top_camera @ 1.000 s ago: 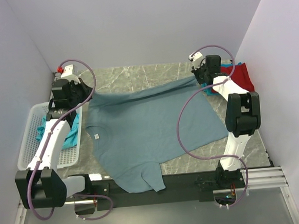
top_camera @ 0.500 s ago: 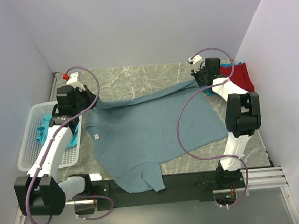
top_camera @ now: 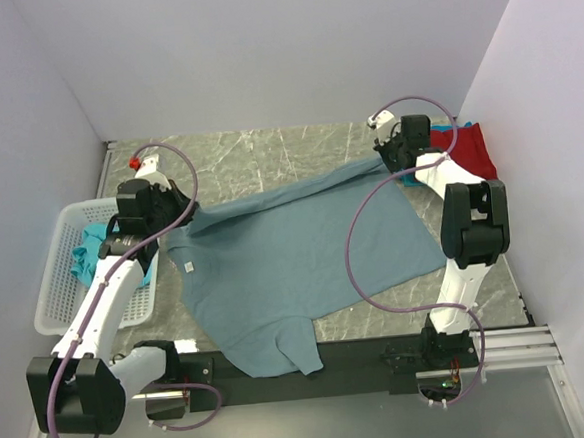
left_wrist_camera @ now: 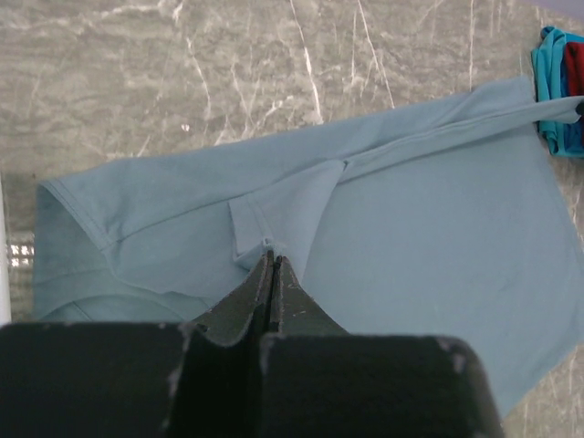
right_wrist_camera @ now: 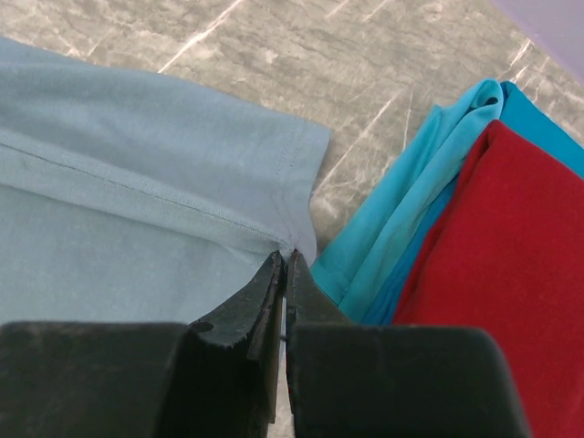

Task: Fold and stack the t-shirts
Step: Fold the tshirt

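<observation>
t-shirt (top_camera: 295, 264) in left gripper (left_wrist_camera: 271, 257), right gripper (right_wrist_camera: 283, 261)

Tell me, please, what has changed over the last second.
The left claw, shut on the blue-grey t-shirt, drew its far left corner nearer and slightly rightward. The right claw stayed shut on the far right corner; the red t-shirt stayed put.
</observation>
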You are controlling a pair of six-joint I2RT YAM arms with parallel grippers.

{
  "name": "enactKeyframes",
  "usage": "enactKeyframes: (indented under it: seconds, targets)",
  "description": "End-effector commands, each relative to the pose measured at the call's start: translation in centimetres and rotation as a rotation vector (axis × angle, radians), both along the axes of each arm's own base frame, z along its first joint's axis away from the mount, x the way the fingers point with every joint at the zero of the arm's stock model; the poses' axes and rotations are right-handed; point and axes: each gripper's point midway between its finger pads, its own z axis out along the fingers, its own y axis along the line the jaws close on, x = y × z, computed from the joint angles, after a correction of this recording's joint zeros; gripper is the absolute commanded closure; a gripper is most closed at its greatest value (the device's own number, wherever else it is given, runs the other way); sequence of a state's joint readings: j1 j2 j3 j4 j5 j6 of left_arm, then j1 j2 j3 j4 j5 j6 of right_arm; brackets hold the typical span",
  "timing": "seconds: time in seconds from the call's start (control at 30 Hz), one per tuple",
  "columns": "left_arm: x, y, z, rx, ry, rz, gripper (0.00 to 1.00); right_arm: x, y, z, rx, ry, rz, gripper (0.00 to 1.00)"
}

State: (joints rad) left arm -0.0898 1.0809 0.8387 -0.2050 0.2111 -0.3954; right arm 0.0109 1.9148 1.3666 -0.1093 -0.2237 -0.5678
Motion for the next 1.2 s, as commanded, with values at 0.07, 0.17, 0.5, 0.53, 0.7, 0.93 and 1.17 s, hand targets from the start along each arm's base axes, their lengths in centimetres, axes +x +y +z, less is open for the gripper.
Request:
enactKeyframes:
  seconds: [0.07, 0.17, 0.5, 0.53, 0.7, 0.93, 1.17]
  targets:
    - [-0.6, -0.4, 0.8, -0.027, -0.028, -0.001, 0.99, -0.1, -2.2, 1.9, -0.038, -0.040, -0.036, 1.00]
    - [-0.9, -0.6, 0.7, -0.030, -0.023, -0.008, 0.99, -0.5, -2.6, 1.3, -0.066, -0.025, -0.035, 1.00]
    - [-1.7, -1.1, -0.5, -0.039, 0.022, -0.038, 0.99, -4.5, -3.5, -1.3, -0.143, 0.101, 0.020, 0.63]
    - [-1.8, -1.2, -0.6, -0.041, 0.025, -0.040, 0.99, -4.7, -3.6, -0.9, -0.140, 0.090, 0.016, 0.61]
    - [-2.2, -1.6, -0.9, -0.050, 0.045, -0.065, 0.99, -6.2, -3.1, 2.8, -0.066, 0.035, 0.037, 0.59]
    - [-3.0, -2.2, -1.1, -0.068, 0.067, -0.104, 0.99, -8.6, -0.8, 4.0, 0.061, 0.059, 0.077, 0.59]
    - [-3.8, -3.2, -1.9, -0.091, 0.111, -0.161, 0.99, -9.9, 0.3, 4.3, 0.120, 0.070, 0.099, 0.59]
